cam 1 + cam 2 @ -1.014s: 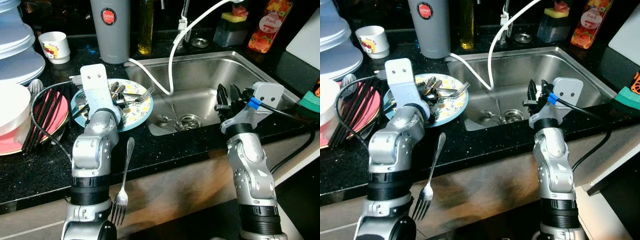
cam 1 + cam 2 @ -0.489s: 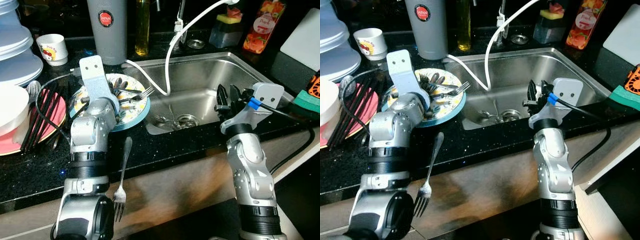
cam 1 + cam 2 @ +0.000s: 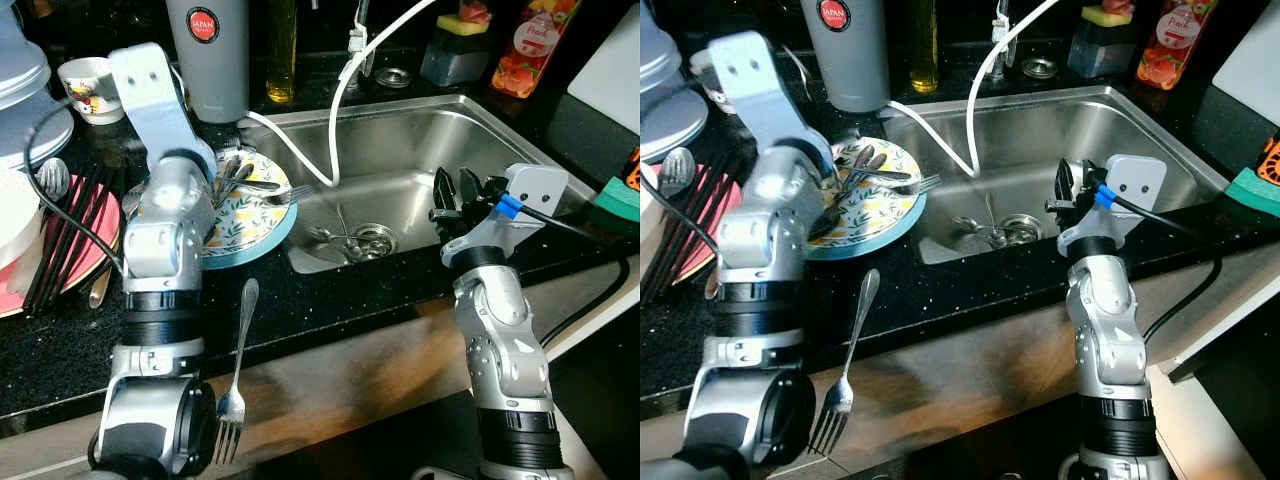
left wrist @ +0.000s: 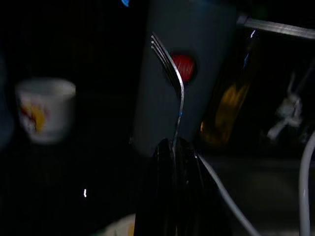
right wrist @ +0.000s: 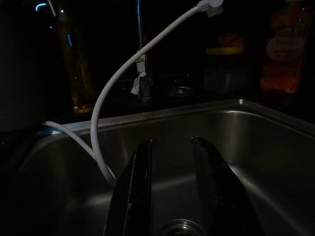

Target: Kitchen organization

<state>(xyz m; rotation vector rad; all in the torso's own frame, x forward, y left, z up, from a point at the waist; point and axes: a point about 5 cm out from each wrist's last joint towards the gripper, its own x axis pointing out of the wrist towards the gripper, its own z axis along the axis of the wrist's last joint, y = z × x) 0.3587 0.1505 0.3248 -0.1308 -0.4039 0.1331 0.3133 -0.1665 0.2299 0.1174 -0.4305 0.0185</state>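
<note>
A red round label on the grey tumbler (image 3: 207,45) reads "JAPAN"; the orange bottle (image 3: 531,48) says "Peach".

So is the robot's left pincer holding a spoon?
No, the left pincer is shut on a fork, its tines sticking up.

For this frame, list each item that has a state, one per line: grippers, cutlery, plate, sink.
left gripper: shut on a fork, raised above the plate
right gripper: open, empty, over the sink
floral plate: on counter, holding cutlery
loose fork: lying over the counter edge
sink: cutlery near the drain
</note>
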